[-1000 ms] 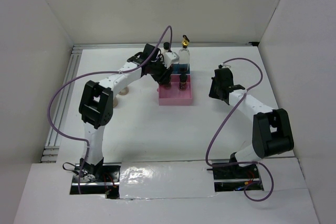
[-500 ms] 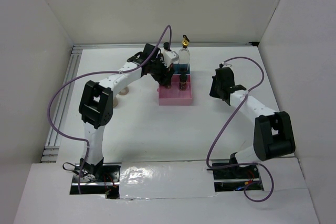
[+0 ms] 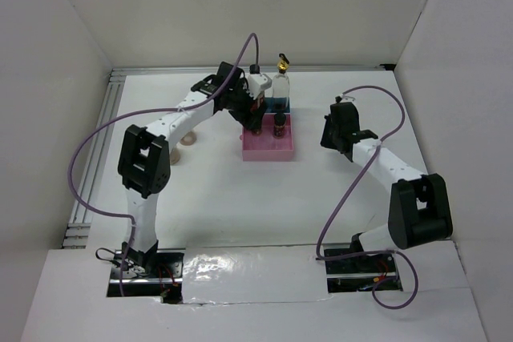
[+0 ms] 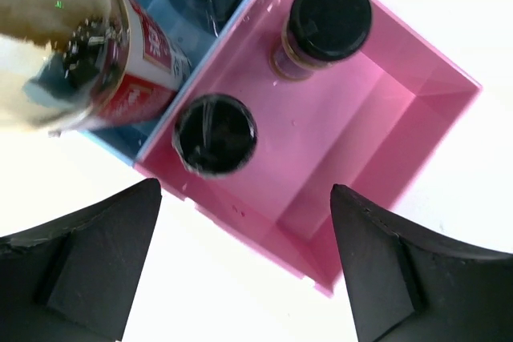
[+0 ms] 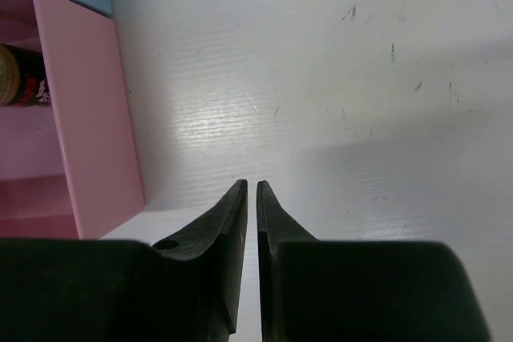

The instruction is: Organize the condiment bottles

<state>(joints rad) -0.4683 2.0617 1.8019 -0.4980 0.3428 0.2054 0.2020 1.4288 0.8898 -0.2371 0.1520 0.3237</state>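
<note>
Black-capped spice jar point(image 4: 215, 134) sits freed in pink tray point(image 4: 365, 118); left gripper point(image 4: 244, 190) has spread wide, right gripper point(image 5: 250, 186) pinched empty; red-labelled bottle point(image 4: 96, 54) cropped.

My white left arm stretches far forward, its black two-finger gripper point(image 4: 244, 198) spread wide; my right arm's black gripper point(image 5: 250, 188) points down, fingers nearly touching.
</note>
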